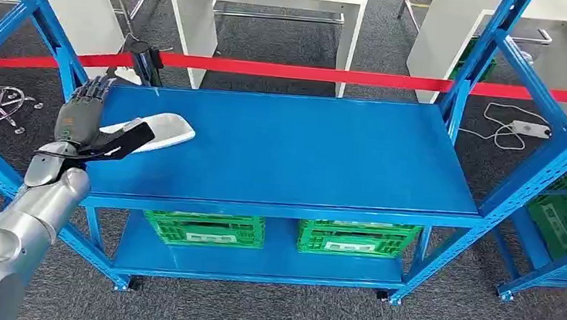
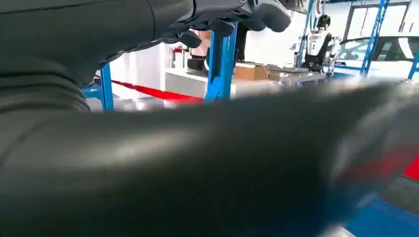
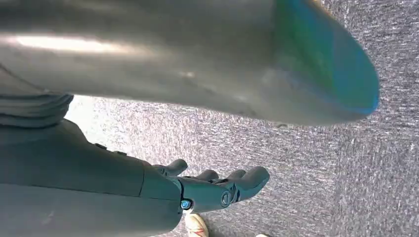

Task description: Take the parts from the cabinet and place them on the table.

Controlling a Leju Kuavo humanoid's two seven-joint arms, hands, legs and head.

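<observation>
Left hand (image 1: 83, 115) at one white part (image 1: 155, 130) on blue shelf (image 1: 304, 154); right hand (image 3: 217, 190) empty, fingers apart; two green crates (image 1: 205, 228) below.

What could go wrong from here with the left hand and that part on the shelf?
1. The left hand is at the near end of the white part; whether its fingers truly grip it is unclear, so it may slip on lifting.
2. The part lies near the left corner of the blue shelf, beside an upright post; the arm could clip the post.
3. The left wrist view is mostly blocked, giving little feedback.
</observation>
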